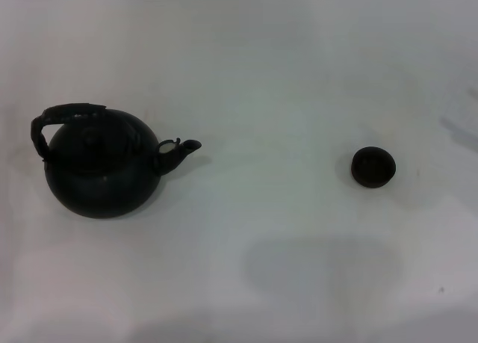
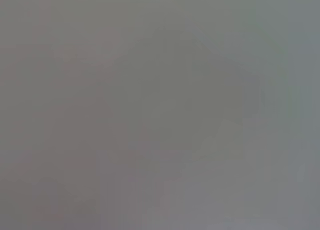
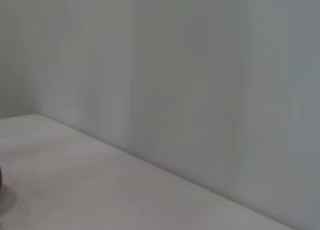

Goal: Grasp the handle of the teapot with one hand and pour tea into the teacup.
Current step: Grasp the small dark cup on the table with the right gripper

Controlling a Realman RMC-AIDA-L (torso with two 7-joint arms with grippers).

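The teapot (image 1: 103, 167), round and matte black, stands on the left of the white table (image 1: 269, 81) in the head view. Its short spout (image 1: 183, 150) points right, with a pale spot at the spout's base. The handle (image 1: 63, 117), a thick rough black arch, rises over the pot's top toward the left. The teacup (image 1: 373, 167), small, black and handleless, sits far to the right of the spout. Neither gripper shows in any view. The left wrist view holds only a plain grey surface. A dark sliver, which I cannot identify, touches the edge of the right wrist view.
The right wrist view shows the white tabletop (image 3: 90, 190) meeting a pale wall (image 3: 200, 79). A wide stretch of bare table lies between the teapot and the teacup. A faint shadow (image 1: 321, 272) falls on the table's near part.
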